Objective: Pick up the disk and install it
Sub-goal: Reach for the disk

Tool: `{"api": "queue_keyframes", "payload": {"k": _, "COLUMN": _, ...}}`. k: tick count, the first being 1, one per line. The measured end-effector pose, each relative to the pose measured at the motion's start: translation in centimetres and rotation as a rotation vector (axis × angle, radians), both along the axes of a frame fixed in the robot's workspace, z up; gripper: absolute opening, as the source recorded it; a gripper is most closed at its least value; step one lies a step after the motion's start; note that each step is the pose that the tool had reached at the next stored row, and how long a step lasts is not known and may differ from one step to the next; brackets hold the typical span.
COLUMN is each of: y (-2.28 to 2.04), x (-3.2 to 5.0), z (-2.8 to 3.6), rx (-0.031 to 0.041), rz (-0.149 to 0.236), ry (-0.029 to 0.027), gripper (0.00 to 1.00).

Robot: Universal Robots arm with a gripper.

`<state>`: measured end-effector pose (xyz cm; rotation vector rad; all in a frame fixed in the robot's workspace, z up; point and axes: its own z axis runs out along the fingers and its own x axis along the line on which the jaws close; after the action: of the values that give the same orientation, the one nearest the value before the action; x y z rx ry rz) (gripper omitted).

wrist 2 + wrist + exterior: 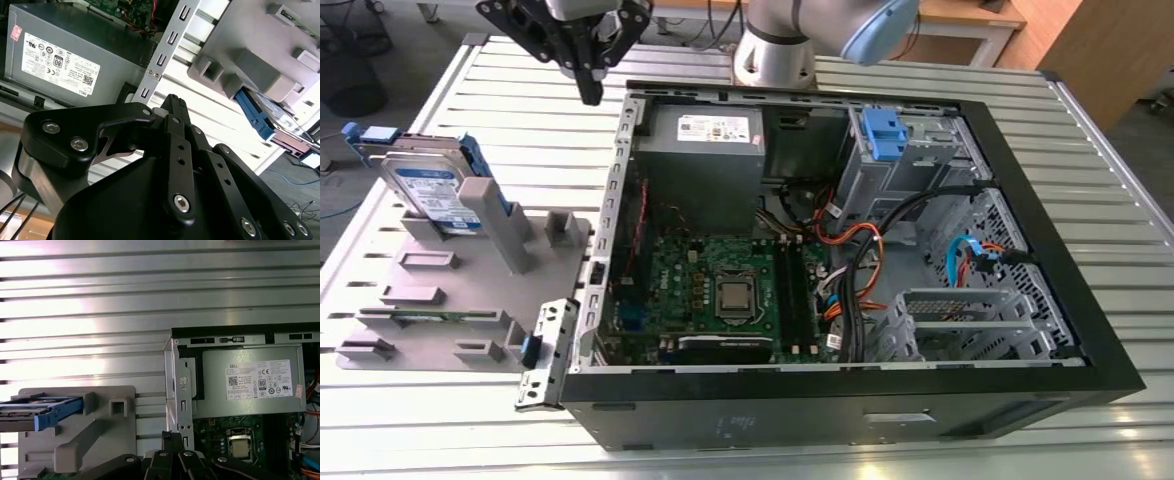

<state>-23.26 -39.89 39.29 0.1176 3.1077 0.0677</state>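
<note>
Exterior view: the tool (591, 92) hangs above the slatted metal bench (1121, 200), close to a rear corner of the open computer case (854, 400). Its fingers are pressed together and carry nothing. The disk (427, 190) stands on edge, slightly tilted, in a slot of the grey holder (467, 290). The holder lies on the bench just beside the case, on the exterior view's left. Disk and tool are well apart. Inside the case, the grey power supply (700, 150) sits at the far end, with the green motherboard (720, 290) nearer the camera.

Second wrist view: the tool (172, 102) shows its dark fingers meeting at the tip, with no gap between them. Beyond it lie the power supply (65, 60), the grey holder (260, 50) and the disk (280, 117) in its blue frame, clear of the fingers.

First wrist view: the tool (172, 437) points toward the case edge, its fingers together. The disk (40, 412) rests in the holder (90, 440), apart from the tool, and the power supply (250, 385) lies inside the case.
</note>
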Motion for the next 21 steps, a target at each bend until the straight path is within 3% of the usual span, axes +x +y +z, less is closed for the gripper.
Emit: {"api": "queue_keyframes", "payload": {"k": 21, "y": 0.0, "x": -4.25, "z": -0.02, "rx": 0.0001, "rz": 0.0, "ry": -0.0022, "gripper": 0.11}}
